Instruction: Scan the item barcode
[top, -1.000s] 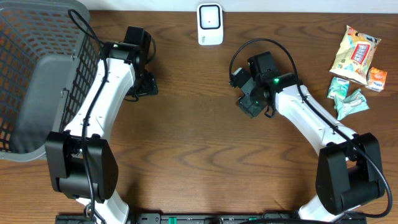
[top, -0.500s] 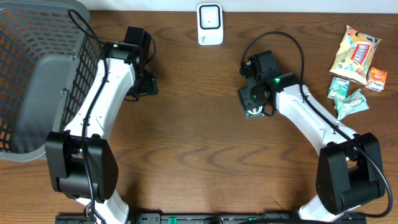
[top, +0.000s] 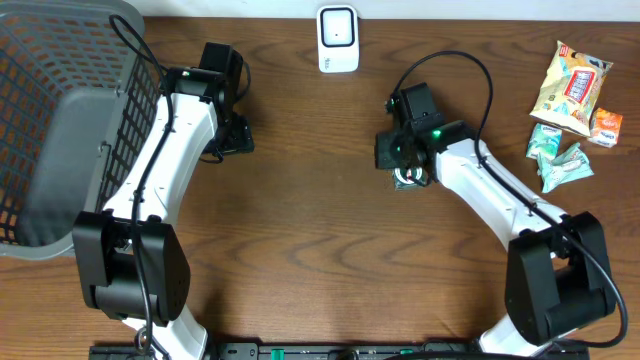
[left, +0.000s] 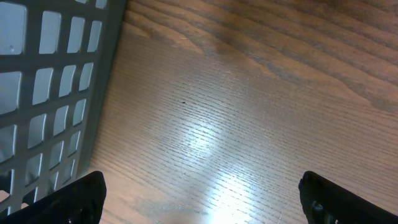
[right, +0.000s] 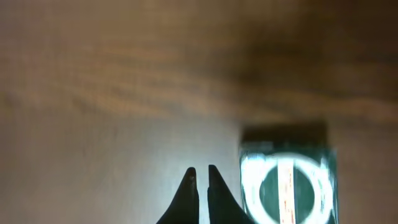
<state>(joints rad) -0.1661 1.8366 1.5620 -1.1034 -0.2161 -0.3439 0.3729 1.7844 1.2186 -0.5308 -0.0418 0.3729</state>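
- Your right gripper (right: 201, 172) has its two fingers close together with nothing between them; the right wrist view shows only a narrow light gap separating the tips.
- The green packet (right: 287, 180) with a white ring on its face lies flat on the table (top: 320, 230), just beside those fingers and outside them, on the right in the wrist view. That view is blurred, so you cannot tell whether the nearer finger touches the packet's edge.
- From overhead, the packet (top: 406, 181) peeks out from under the right gripper's head, near the middle of the table.
- The scanner (top: 338, 38) stands at the far edge of the table, well apart from the packet and up to its left in the overhead view.
- Your left gripper (left: 200, 183) is spread wide and holds nothing, its fingertips showing in the lower corners of the left wrist view above bare wood.
- The grey basket (top: 60, 120) sits at the left side of the table; its slotted wall is close beside the left gripper.
- A yellow snack bag (top: 572, 88), a small orange pack (top: 606, 127) and green wrappers (top: 555, 155) lie in a cluster at the right edge.
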